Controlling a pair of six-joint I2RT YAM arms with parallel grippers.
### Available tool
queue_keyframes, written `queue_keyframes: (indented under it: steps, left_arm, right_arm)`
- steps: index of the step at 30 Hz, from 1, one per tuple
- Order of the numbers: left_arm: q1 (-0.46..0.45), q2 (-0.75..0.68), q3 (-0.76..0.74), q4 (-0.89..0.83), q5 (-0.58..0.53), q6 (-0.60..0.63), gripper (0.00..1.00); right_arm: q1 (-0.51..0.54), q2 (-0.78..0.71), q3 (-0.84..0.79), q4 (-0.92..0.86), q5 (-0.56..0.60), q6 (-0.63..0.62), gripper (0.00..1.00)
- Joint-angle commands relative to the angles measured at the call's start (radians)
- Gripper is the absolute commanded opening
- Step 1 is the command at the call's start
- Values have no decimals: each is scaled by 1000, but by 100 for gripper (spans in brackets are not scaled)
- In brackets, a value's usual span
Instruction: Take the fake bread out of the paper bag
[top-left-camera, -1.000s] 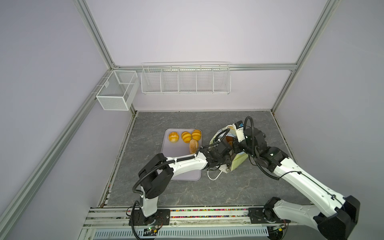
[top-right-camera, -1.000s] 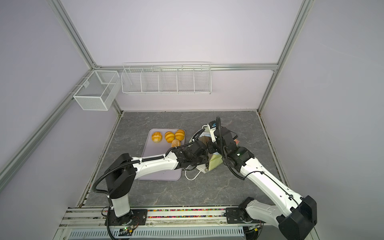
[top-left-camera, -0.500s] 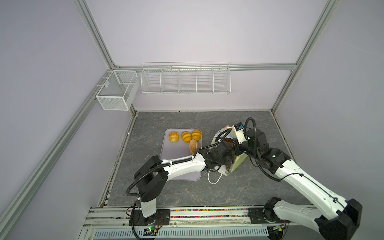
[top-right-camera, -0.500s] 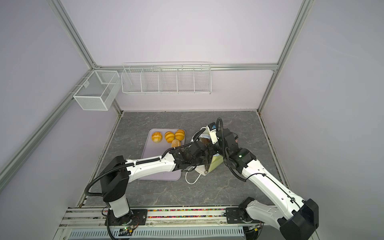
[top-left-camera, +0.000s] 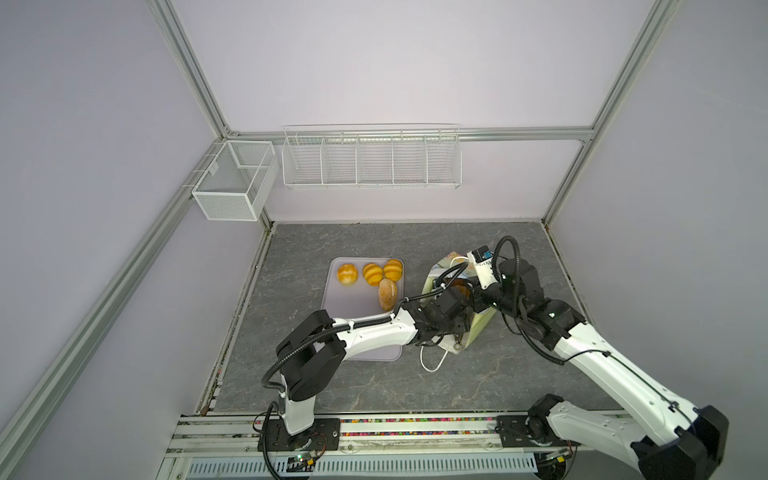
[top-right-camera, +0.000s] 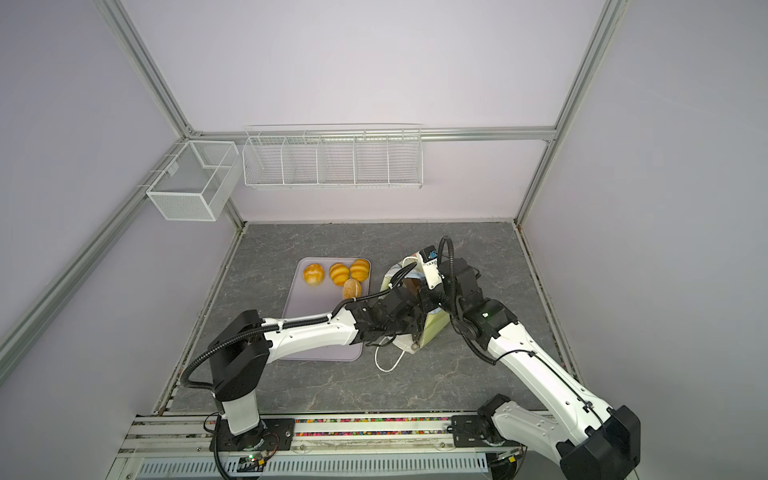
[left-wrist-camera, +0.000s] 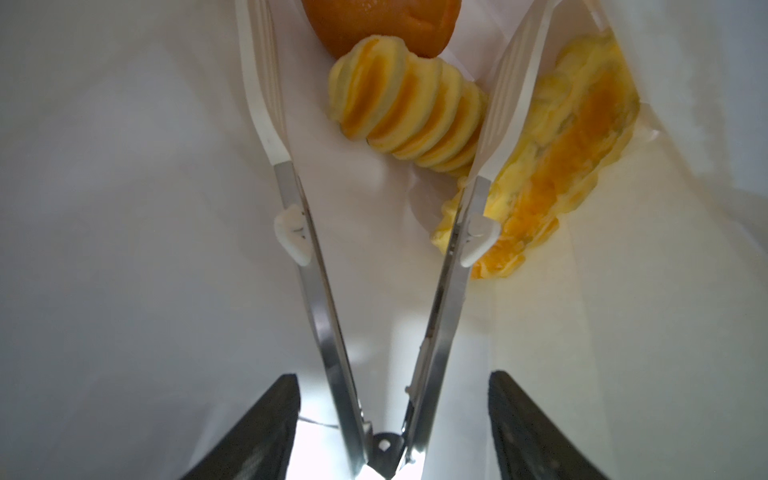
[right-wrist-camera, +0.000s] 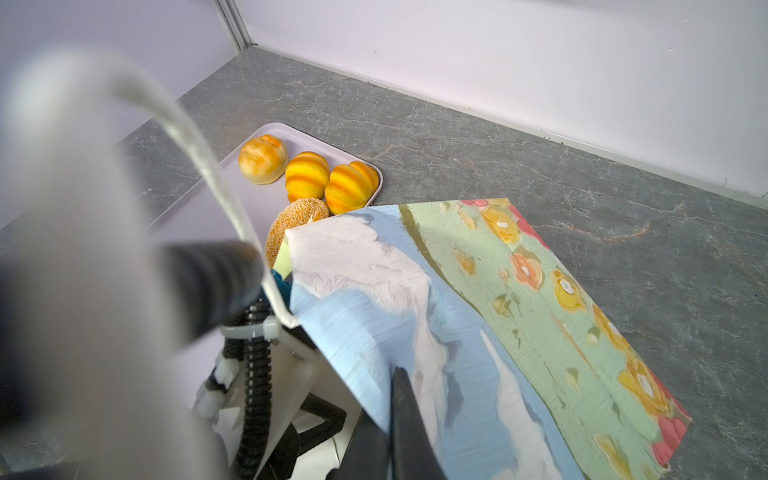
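Note:
The paper bag (top-left-camera: 482, 328) lies tipped on the table with its mouth toward the left arm. My right gripper (right-wrist-camera: 395, 382) is shut on the bag's printed wall (right-wrist-camera: 519, 311) at the rim. Reaching into the mouth, my left gripper (left-wrist-camera: 390, 378) is open and carries metal tongs (left-wrist-camera: 316, 291) whose arms are spread. Fake bread lies inside: a ridged yellow loaf (left-wrist-camera: 409, 112) between the tong tips, another loaf (left-wrist-camera: 561, 158) beside it, and a brown bun (left-wrist-camera: 382, 20) beyond. Neither tong tip touches the loaf.
A grey tray (top-left-camera: 353, 299) left of the bag holds two ridged golden buns (top-left-camera: 372, 273), a smooth round one and a speckled oval (top-left-camera: 387, 294). One white cord handle (top-left-camera: 432, 361) trails on the table in front of the bag. Wire baskets (top-left-camera: 370, 158) hang on the back wall.
The left gripper's jaws have opened and the tongs have spread, with the gripper a little deeper in the bag. The right arm and bag have barely moved.

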Motion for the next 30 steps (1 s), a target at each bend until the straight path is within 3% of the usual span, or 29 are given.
queue_keyframes:
  steps: [1,13,17,19,25,30]
  left_arm:
    - [-12,30,9,52,0,-4,71]
    - [-15,119,80,17,43,-2,73]
    - [-17,122,80,31,26,-8,68]
    - [-18,118,76,31,10,-14,62]
    - [-19,94,61,26,-28,-18,28]
    - [-18,69,33,32,-46,-29,10]
  right_arm:
    - [12,-4,16,35,-53,21,7]
    - [7,-15,34,16,-58,23,7]
    - [5,-25,29,13,-59,18,7]
    - [6,-27,25,13,-59,20,7]
    - [4,-38,13,14,-51,15,7]
    - [0,-46,5,15,-39,10,7]
